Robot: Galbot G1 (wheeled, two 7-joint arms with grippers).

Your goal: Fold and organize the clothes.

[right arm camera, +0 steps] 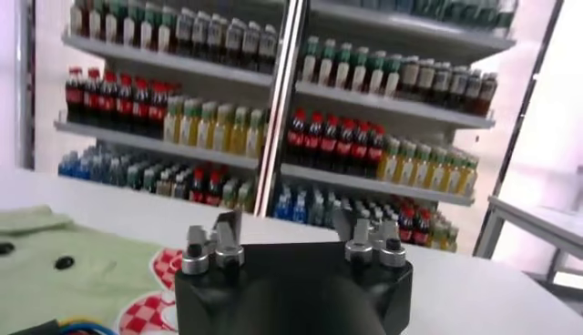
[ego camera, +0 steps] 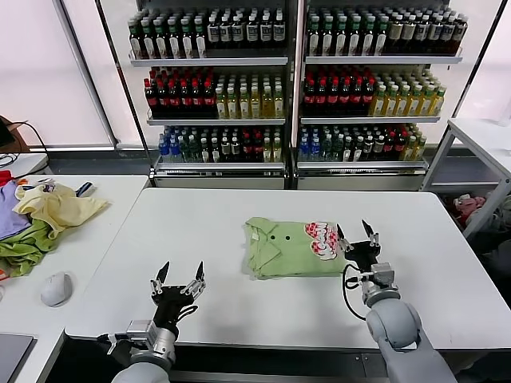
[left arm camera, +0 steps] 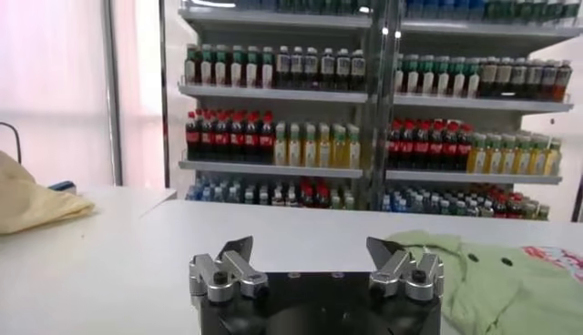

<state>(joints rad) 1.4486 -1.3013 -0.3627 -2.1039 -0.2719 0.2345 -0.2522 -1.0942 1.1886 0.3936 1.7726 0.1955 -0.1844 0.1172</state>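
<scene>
The light green shirt lies folded in a flat rectangle on the white table, collar to the left, dark buttons up, the red-and-white graphic at its right end. My right gripper stands open just past that right edge, nothing between its fingers; in its wrist view the shirt lies beside and below it. My left gripper is open over the table's front, left of the shirt and apart from it. In the left wrist view, this gripper is empty and the shirt lies off to one side.
A side table on the left carries a pile of pale yellow, darker green and purple garments and a white rounded object. Bottle shelves fill the back. Another white table stands at far right.
</scene>
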